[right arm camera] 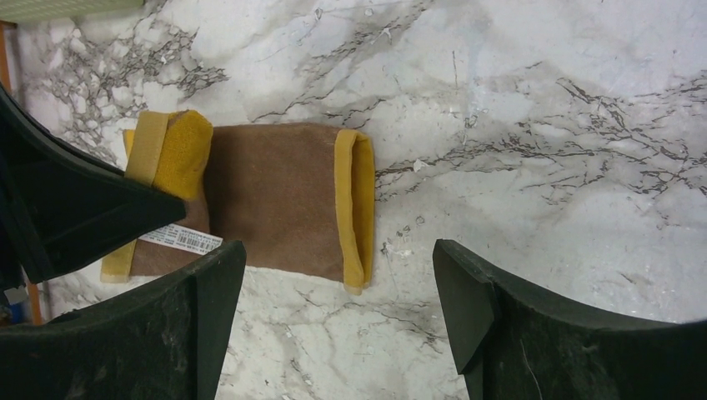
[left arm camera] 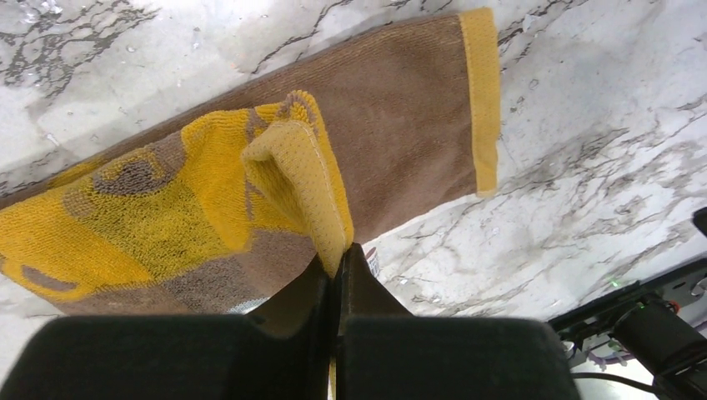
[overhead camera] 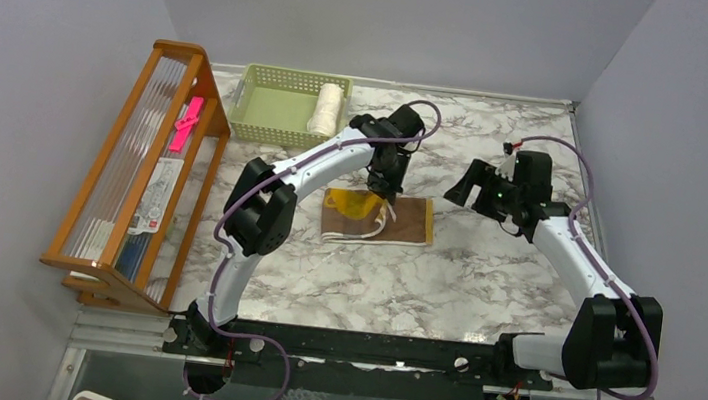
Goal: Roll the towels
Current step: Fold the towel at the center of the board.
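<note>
The mustard-yellow towel (overhead camera: 406,218) lies brown side up in the middle of the marble table, its left end lifted and folded back to show yellow. My left gripper (overhead camera: 386,200) is shut on that lifted edge; in the left wrist view the yellow fold (left arm camera: 300,175) runs down into the closed gripper (left arm camera: 338,260). The cream-white towel (overhead camera: 326,108) lies as a roll in the basket. My right gripper (overhead camera: 468,187) hovers open just right of the yellow towel (right arm camera: 275,200), and between its fingers (right arm camera: 338,287) I see the towel's right end and table.
The pale green basket (overhead camera: 270,110) sits at the back left of the table. A wooden rack (overhead camera: 142,166) with booklets and a pink item stands along the left edge. A white label (right arm camera: 182,240) hangs off the towel's near edge. Grey walls enclose three sides.
</note>
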You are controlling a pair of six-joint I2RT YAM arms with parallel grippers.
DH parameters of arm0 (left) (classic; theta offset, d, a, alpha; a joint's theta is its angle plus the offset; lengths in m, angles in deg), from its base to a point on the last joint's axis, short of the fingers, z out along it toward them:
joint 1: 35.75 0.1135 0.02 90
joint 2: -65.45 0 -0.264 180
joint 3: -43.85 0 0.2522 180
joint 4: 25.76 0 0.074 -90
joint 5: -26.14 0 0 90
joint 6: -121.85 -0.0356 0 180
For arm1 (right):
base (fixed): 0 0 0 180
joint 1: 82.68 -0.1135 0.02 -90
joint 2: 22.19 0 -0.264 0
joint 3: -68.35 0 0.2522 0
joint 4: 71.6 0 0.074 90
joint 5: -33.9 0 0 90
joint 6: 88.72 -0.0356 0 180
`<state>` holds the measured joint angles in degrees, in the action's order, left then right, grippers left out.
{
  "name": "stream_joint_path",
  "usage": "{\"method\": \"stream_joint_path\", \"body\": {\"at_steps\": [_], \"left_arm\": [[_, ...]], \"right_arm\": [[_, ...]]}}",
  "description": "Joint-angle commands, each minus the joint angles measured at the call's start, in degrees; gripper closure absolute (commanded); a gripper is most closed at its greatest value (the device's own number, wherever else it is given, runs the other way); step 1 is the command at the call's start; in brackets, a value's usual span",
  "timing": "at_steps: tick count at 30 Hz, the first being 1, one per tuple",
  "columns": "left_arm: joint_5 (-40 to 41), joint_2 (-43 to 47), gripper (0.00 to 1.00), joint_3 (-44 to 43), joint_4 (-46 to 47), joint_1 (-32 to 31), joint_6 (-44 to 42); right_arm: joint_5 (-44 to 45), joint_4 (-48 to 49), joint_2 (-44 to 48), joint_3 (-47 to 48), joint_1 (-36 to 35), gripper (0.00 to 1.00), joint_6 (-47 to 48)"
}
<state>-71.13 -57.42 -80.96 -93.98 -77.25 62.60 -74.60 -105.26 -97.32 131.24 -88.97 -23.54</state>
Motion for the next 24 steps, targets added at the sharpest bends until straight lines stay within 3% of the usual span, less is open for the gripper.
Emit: {"method": "stream_joint_path", "body": {"at_steps": [1,17,21,24], "left_arm": [[-3.3,-0.6,1.0,-2.3,1.2,-0.6,2.7],[-5.4,0.0,1.0,7.9,14.0,-0.8,9.4],[-8.5,1.2,0.8,12.2,19.1,-1.2,10.8],[-12.3,5.7,0.62,19.0,29.8,-1.5,13.1]], "right_arm": [[2.1,0.2,1.1,-1.4,0.2,0.16,0.0],[1.4,1.2,1.7,-3.3,0.8,0.16,0.1],[1.6,1.6,1.7,-3.8,0.8,0.15,0.1],[1.8,1.7,1.5,-3.9,0.8,0.15,0.0]]}}
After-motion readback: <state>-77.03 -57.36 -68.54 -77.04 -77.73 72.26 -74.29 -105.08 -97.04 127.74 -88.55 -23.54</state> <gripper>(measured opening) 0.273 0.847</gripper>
